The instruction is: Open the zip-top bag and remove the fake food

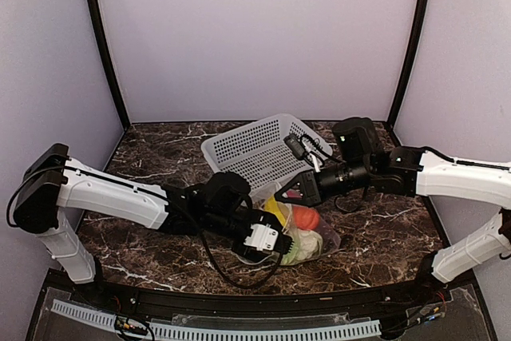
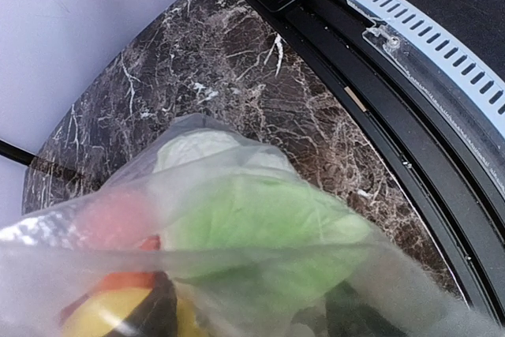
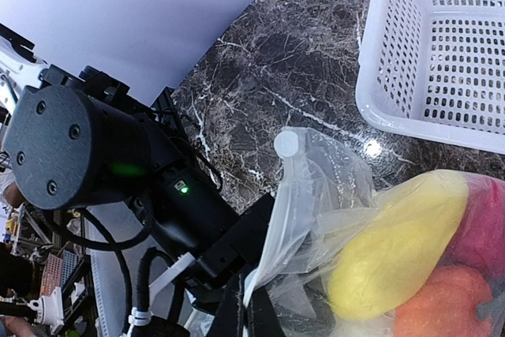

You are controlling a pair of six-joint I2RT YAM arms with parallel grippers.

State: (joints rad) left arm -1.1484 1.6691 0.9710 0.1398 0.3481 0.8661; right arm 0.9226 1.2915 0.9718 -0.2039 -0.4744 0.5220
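Left gripper (image 3: 246, 307): dark fingers are still open and closing at the zip-top bag (image 3: 314, 187), and the film is close in front of them. The left arm is stretched low across the marble table (image 1: 152, 167) toward centre, wrist turned to the bag.

Right gripper (image 1: 286, 192) is set at the bag's upper edge; whether anything is pinched cannot be told. The right arm is reached in from the right, forearm near level.

The bag is seen at table centre, just in front of the white perforated basket (image 1: 233, 148). The fake food is inside it: a yellow piece (image 3: 394, 234), orange piece (image 3: 434, 305), red piece (image 3: 485, 219) and green-white leafy piece (image 2: 260, 234).
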